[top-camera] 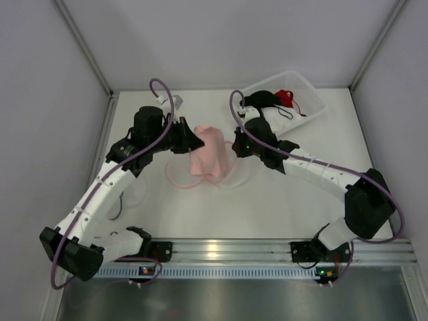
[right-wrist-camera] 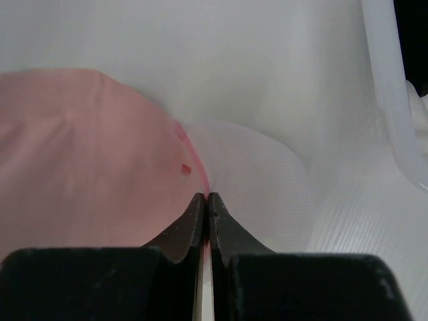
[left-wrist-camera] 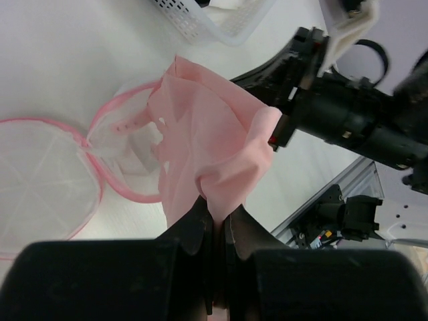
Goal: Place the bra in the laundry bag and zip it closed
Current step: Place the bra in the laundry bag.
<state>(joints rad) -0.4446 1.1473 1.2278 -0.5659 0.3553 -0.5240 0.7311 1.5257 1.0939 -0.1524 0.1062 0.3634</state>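
The pink bra (top-camera: 208,150) hangs bunched in mid-table, lifted over the laundry bag (top-camera: 194,179), a white mesh pouch with a pink rim held up at its rim. My left gripper (top-camera: 196,140) is shut on a fold of the bra; in the left wrist view the pink fabric (left-wrist-camera: 214,134) rises from the closed jaws (left-wrist-camera: 217,217), with the bag's round mesh panels (left-wrist-camera: 47,174) on the left. My right gripper (top-camera: 234,148) is shut on the bag's pink rim (right-wrist-camera: 194,164); its jaws (right-wrist-camera: 206,198) pinch the edge between the pink bra (right-wrist-camera: 80,154) and the white mesh (right-wrist-camera: 261,180).
A clear plastic bin (top-camera: 314,93) at the back right holds black and red garments (top-camera: 277,99); its wall also shows in the right wrist view (right-wrist-camera: 394,100). White enclosure walls stand on three sides. The aluminium rail (top-camera: 227,251) runs along the near edge.
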